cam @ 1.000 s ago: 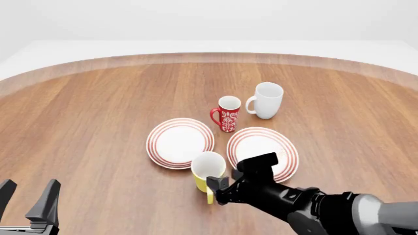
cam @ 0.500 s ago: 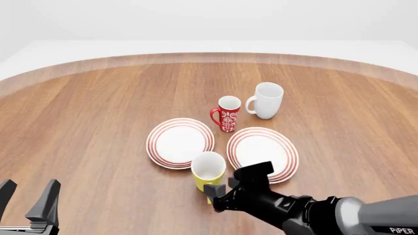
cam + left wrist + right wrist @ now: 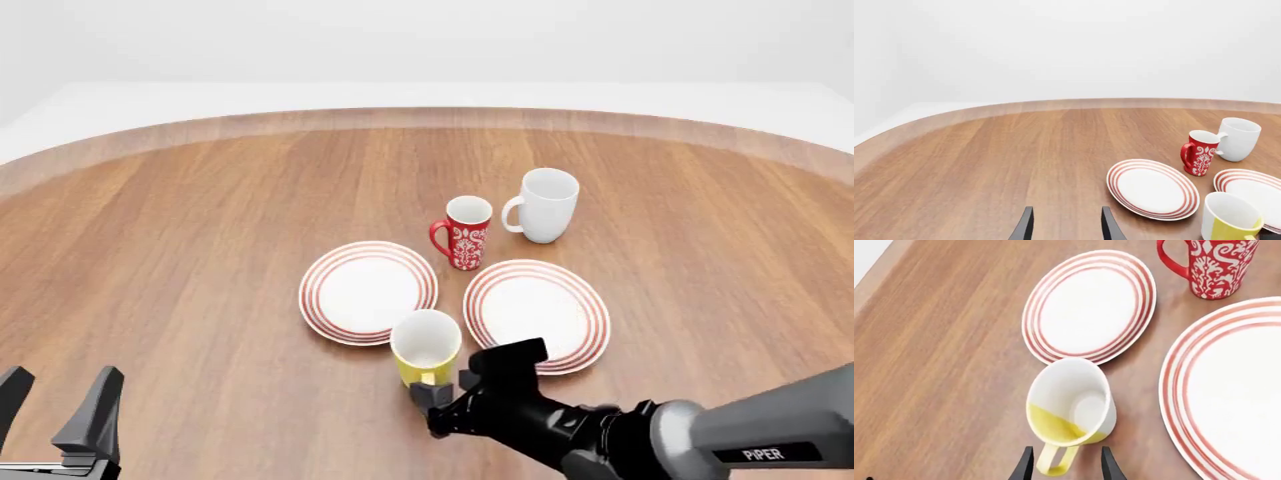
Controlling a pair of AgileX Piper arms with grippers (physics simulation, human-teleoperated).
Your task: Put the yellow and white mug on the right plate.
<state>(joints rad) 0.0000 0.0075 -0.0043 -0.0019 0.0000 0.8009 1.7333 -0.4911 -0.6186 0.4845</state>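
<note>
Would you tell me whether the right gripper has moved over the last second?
Yes. The right gripper has moved to the yellow and white mug's handle.

Three mugs stood on the desk (image 3: 200,220): one yellow and white mug (image 3: 426,347), one red white-patterned mug (image 3: 465,232), and one all-white mug (image 3: 545,205). There were two round white plates with red rings, the left plate (image 3: 367,291) and the right plate (image 3: 537,313). Two grippers were in view, the left gripper (image 3: 56,405) and the right gripper (image 3: 470,385).
</note>
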